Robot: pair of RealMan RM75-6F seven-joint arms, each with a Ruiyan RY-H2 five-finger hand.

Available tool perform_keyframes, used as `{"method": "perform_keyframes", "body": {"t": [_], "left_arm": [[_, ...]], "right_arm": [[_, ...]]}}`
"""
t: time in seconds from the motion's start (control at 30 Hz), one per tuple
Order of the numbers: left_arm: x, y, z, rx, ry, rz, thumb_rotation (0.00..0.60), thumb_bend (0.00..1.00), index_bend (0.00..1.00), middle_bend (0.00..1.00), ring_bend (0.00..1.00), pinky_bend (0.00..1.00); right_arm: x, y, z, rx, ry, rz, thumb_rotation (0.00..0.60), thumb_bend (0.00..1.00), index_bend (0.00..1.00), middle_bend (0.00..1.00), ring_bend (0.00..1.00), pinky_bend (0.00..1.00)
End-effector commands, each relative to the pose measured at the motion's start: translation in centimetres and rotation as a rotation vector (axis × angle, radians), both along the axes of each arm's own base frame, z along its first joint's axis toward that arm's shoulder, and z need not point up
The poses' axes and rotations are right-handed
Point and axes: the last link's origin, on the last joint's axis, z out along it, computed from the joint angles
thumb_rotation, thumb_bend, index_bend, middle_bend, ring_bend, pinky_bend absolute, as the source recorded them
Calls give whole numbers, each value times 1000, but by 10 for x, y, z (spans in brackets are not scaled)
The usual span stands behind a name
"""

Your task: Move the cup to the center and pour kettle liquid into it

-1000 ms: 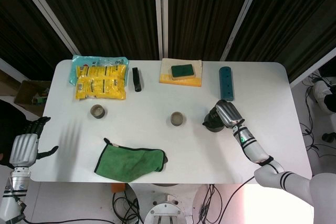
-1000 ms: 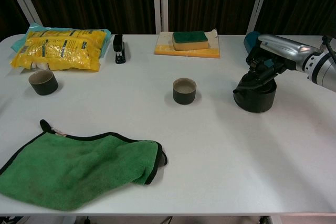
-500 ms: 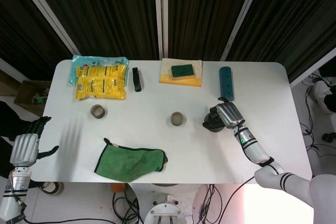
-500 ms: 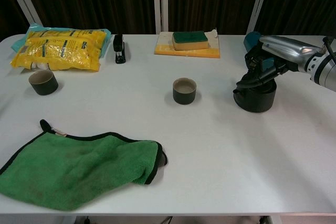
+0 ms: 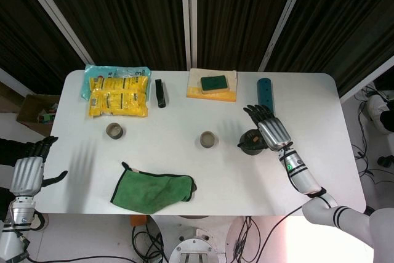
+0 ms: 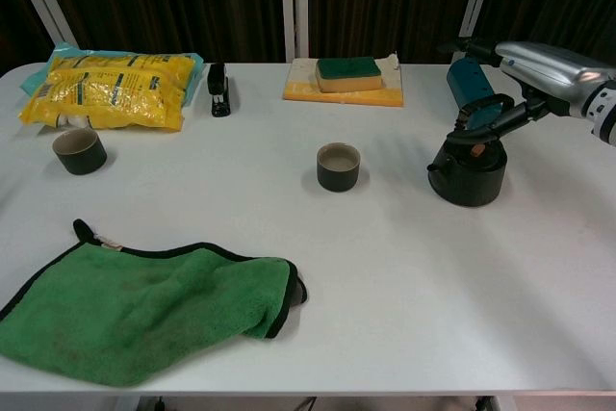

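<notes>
1 robot hand (image 6: 539,69) spread above kettle (image 6: 468,172)

a robotics lab or test room, not a home: a plain white table (image 5: 184,158) stands before dark ribbed wall panels (image 5: 129,16) with white frame strips, loose cables (image 5: 369,152) trail on the floor at the right and near edge, and a cardboard box (image 5: 36,110) sits at the left.
</notes>
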Motion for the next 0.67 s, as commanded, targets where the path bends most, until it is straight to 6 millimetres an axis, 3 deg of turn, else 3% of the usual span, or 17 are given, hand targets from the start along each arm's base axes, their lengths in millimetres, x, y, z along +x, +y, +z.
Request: {"method": "perform_keyframes", "body": {"t": [0.03, 0.23, 0.37, 0.47, 0.67], "left_arm": [[0, -1, 2, 10, 4, 1, 600, 131, 159, 129, 149, 253], [0, -10, 12, 55, 45, -7, 600, 130, 159, 129, 149, 253], [0, -29, 15, 45, 108, -25, 600, 130, 159, 129, 149, 251], [0, -44, 16, -8, 166, -52, 600, 131, 155, 126, 148, 242], [7, -62, 21, -51, 237, -146, 600, 119, 139, 108, 106, 206]], "right_arm": [[-3, 17, 23, -135, 5, 63, 360, 1, 0, 0, 0, 0], [-29, 87, 56, -293, 47, 40, 362, 55, 0, 0, 0, 0], [-62, 150, 81, -339, 122, -128, 367, 83, 0, 0, 0, 0], [-87, 183, 100, -358, 182, -268, 366, 83, 0, 0, 0, 0], [-98, 217, 115, -340, 231, -353, 366, 82, 0, 0, 0, 0]]}}
